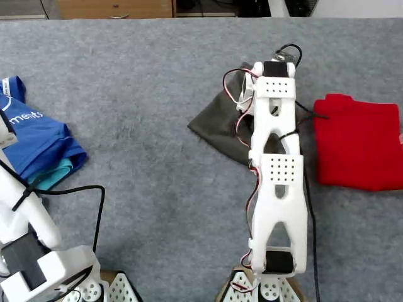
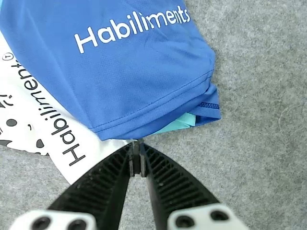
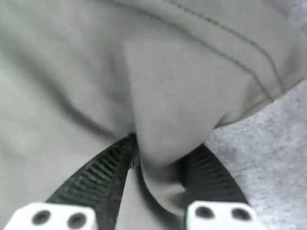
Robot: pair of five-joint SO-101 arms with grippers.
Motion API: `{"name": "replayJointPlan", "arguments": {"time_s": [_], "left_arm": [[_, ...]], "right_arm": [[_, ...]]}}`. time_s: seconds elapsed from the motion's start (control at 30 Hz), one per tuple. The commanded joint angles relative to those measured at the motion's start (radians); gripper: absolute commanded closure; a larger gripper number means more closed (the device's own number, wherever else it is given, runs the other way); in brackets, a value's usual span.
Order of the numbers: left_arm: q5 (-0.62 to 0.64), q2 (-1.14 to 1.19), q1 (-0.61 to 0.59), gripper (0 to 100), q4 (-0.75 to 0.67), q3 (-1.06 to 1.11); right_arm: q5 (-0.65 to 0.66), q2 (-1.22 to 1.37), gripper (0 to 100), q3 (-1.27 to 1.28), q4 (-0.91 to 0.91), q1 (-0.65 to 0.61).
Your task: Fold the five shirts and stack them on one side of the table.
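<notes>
At worktop [image 1: 157,94] centre, right tool [image 3: 160,160] pinches a fold of the grey shirt [image 3: 144,72]; left tool [image 2: 136,160], tips pressed together, hangs by the blue shirt [image 2: 134,72]; red shirt [image 1: 359,141] lies folded.

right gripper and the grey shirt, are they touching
Touching. The right wrist view shows the right gripper clamped on a fold of the grey shirt, with fabric bunched between its fingers.

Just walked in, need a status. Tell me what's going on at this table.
The right hand is shut on a grey shirt, lying in the middle of the table. A folded red shirt lies at one edge. The left hand is shut at the edge of a pile at the other side: blue shirt on top, a white shirt and a teal shirt beneath.
</notes>
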Motion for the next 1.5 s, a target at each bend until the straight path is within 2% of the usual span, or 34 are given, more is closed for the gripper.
{"name": "replayJointPlan", "arguments": {"time_s": [0.0, 0.1, 0.33, 0.5, 0.73, 0.97, 1.13, 1.47], "left_arm": [[-0.008, -0.042, -0.014, 98, 0.011, -0.005], [-0.008, -0.042, -0.014, 98, 0.011, -0.005], [-0.003, -0.042, -0.014, 98, 0.011, -0.005], [-0.003, -0.042, -0.014, 98, 0.011, -0.005], [-0.002, -0.042, -0.006, 98, 0.011, -0.005], [0.0, -0.038, -0.003, 98, 0.011, -0.003], [0.0, -0.036, -0.002, 98, 0.011, -0.003], [0.0, -0.035, -0.002, 98, 0.011, -0.003]], "right_arm": [[0.068, 0.022, 89.9, -0.008, 0.014, 0.001], [0.17, 0.005, 99.8, -0.031, 0.015, 0.028], [0.35, -0.15, 99.7, -0.031, 0.023, 0.074], [0.578, -0.298, 99.7, -0.022, 0.023, 0.13], [0.878, -0.522, 99.7, 0.237, 0.023, 0.208], [1.031, -0.684, 99.7, 0.395, 0.003, 0.346], [1.091, -0.685, 99.7, 0.38, -0.058, 0.455], [1.226, -0.684, 99.7, 0.291, -0.061, 0.607]]}}
